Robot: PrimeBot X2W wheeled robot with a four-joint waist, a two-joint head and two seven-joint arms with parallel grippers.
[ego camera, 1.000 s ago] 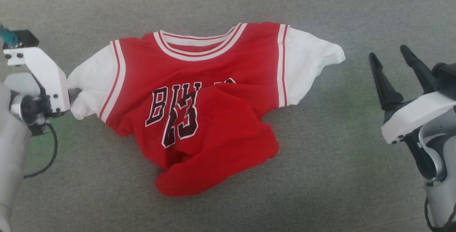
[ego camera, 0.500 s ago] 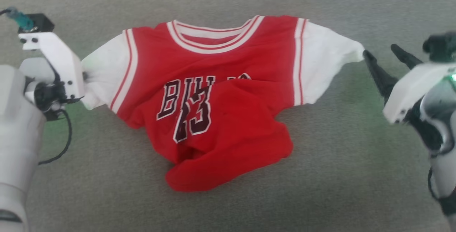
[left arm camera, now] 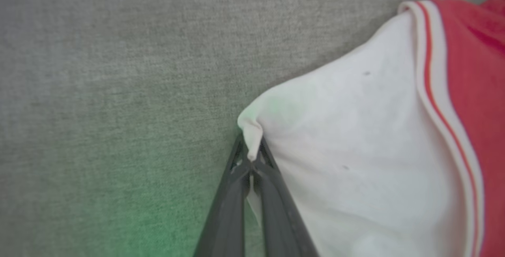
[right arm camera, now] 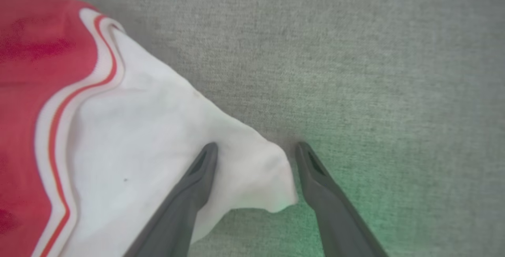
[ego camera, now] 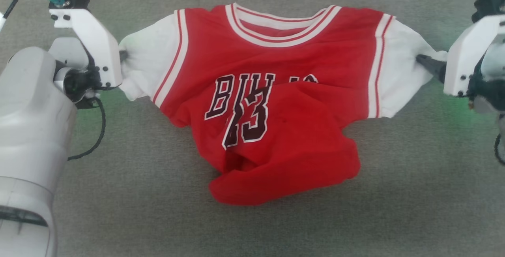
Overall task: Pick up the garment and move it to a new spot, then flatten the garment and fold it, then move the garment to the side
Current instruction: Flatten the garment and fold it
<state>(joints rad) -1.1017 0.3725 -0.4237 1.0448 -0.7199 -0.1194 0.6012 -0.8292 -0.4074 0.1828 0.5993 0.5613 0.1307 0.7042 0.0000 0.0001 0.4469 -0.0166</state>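
Observation:
The garment (ego camera: 276, 75), a red jersey with white sleeves and a black-and-white print, lies on the grey cloth surface with its bottom hem bunched and folded up over the number. My left gripper (ego camera: 123, 55) is shut on the tip of the white sleeve at the picture's left; the left wrist view shows the sleeve (left arm camera: 355, 150) pinched between the closed fingers (left arm camera: 236, 194). My right gripper (ego camera: 428, 62) is open, its fingers (right arm camera: 193, 182) straddling the corner of the other white sleeve (right arm camera: 252, 170) without closing on it.
A grey woven surface (ego camera: 414, 194) spreads on all sides of the jersey. A black cable (ego camera: 98, 130) loops below my left wrist. Green light tints the cloth near both grippers.
My left gripper closed on the sleeve tip. My right gripper moved in from the right until its open fingers straddle the other sleeve. The head camera tilted, shifting the jersey right and up.

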